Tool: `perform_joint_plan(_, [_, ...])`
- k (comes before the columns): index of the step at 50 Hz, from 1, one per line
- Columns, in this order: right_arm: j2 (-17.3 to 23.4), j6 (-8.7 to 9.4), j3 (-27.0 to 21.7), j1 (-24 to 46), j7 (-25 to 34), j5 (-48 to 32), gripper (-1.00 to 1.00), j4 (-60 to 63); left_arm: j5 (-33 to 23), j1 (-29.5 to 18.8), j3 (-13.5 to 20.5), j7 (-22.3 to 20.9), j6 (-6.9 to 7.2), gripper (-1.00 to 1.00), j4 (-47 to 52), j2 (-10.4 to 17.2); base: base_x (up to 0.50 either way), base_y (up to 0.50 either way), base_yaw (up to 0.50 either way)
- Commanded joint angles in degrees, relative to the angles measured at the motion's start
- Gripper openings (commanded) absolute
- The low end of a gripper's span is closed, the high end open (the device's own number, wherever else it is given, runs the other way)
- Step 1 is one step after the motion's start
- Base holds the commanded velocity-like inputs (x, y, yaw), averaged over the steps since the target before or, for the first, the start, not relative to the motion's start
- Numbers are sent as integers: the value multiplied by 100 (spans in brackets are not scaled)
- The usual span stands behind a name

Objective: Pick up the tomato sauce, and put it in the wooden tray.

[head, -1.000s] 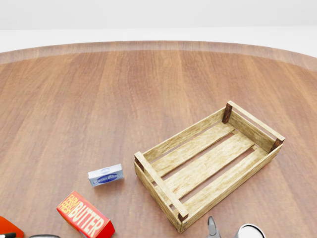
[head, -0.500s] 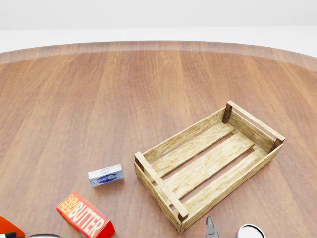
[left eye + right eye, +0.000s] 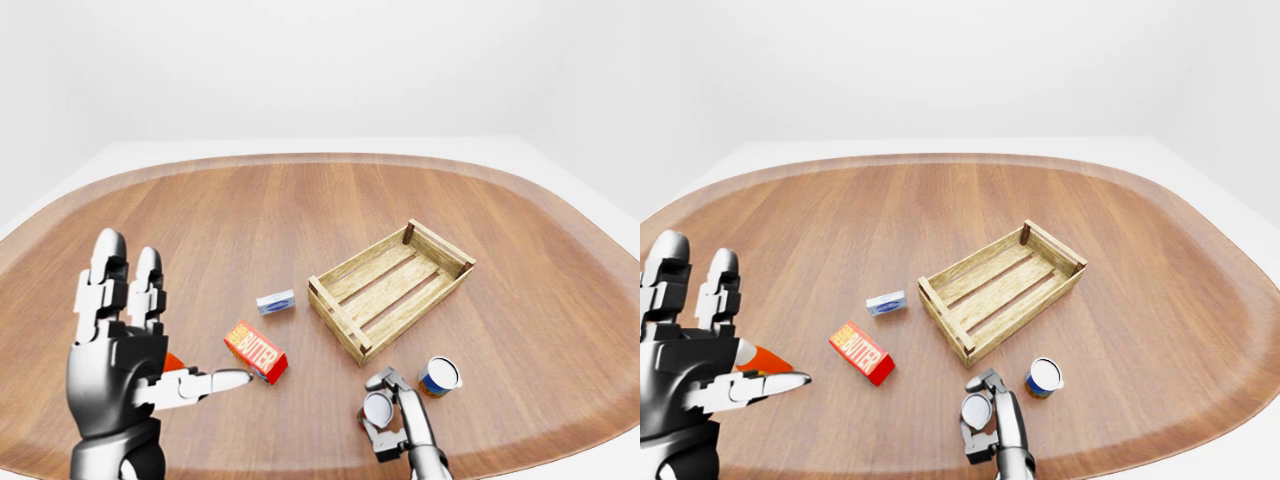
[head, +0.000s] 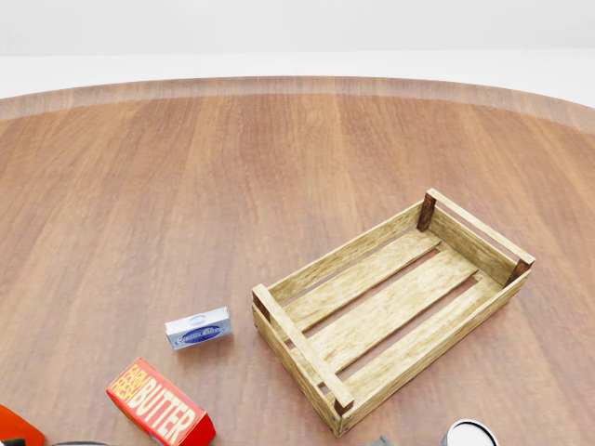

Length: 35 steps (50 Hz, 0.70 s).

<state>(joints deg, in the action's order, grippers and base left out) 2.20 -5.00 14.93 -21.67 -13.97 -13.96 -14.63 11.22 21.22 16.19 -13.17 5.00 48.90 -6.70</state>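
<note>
A rounded, wood-grain worktop (image 3: 300, 200) carries a slatted wooden tray (image 3: 391, 287), empty, its long axis running diagonally toward the upper right in the left-eye view. The right hand (image 3: 388, 425) has its fingers clamped around a small cylindrical can, the tomato sauce (image 3: 377, 407), held upright with its pale round top facing up, below the tray. A second can with a blue label (image 3: 439, 376) stands just beside it. The metallic left hand (image 3: 118, 350) is raised with fingers spread apart. A red butter box (image 3: 256, 352) and a small blue-white packet (image 3: 276, 302) lie left of the tray.

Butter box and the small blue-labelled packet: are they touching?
Apart. The left-eye view shows bare wood between the butter box and the small packet; the head view shows the same gap.
</note>
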Motion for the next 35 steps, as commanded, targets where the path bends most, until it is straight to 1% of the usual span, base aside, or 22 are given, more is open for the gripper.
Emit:
perform_joint_plan(1, [10, 0, 1, -60, 18, -93, -100, 126, 27, 19, 28, -26, 0, 100, 43, -22, 0, 0, 0])
perform_joint_plan(5, [26, 30, 43, -111, 11, -113, -100, 260, 29, 14, 39, -31, 0, 100, 48, -30, 0, 0, 0])
perform_joint_plan(9, [71, 164, 125, -226, -10, -124, -100, 596, -20, 8, -9, -19, 0, 100, 7, -30, 0, 0, 0])
perform_joint_plan(11, [121, 285, 214, -350, -34, -140, -100, 958, -32, 11, -26, -10, 0, 100, -9, -23, 0, 0, 0])
perform_joint_plan(12, [158, 398, 284, -435, -33, -149, -100, 1219, -27, 11, -23, -5, 0, 100, 1, -17, 0, 0, 0])
perform_joint_plan(14, [241, 544, 408, -536, -77, -138, -100, 1581, -27, 9, -23, 0, 0, 100, -1, -13, 0, 0, 0])
perform_joint_plan(15, [318, 732, 551, -703, -94, -190, -100, 2083, -33, 6, -29, 3, 0, 100, -11, -11, 0, 0, 0])
perform_joint_plan(17, [493, 965, 796, -883, -195, -190, -100, 2699, -34, 4, -33, 8, 0, 100, -13, -7, 0, 0, 0])
perform_joint_plan(18, [588, 1000, 907, -938, -270, -171, -100, 2936, -33, 4, -33, 9, 0, 100, -12, -5, 0, 0, 0])
perform_joint_plan(20, [805, 1000, 1139, -1048, -437, -142, -100, 3469, -23, 4, -26, 9, 0, 100, -10, -3, 0, 0, 0])
perform_joint_plan(21, [948, 1000, 1297, -1165, -526, -186, -100, 3963, -2, 9, -7, 4, 0, 100, 4, -2, 0, 0, 0])
perform_joint_plan(23, [1175, 1000, 1500, -1174, -714, -119, -100, 4317, 9, 11, 12, -3, 0, 100, 16, -7, 0, 0, 0])
perform_joint_plan(24, [1216, 1000, 1530, -1157, -758, -87, -100, 4333, 9, 10, 13, -4, 0, 100, 17, -8, 0, 0, 0])
perform_joint_plan(27, [1513, 1000, 1799, -1179, -1010, -105, -100, 4965, 16, -3, 26, -5, 0, 100, 22, -13, 0, 0, 0])
perform_joint_plan(31, [1765, 1000, 1995, -1118, -1219, -84, -100, 5500, 9, -3, 21, -7, 0, 100, 26, -17, 0, 0, 0])
perform_joint_plan(35, [1899, 1000, 2056, -1014, -1318, -62, -100, 5945, 10, -13, 27, 2, 0, 100, 29, -13, 0, 0, 0])
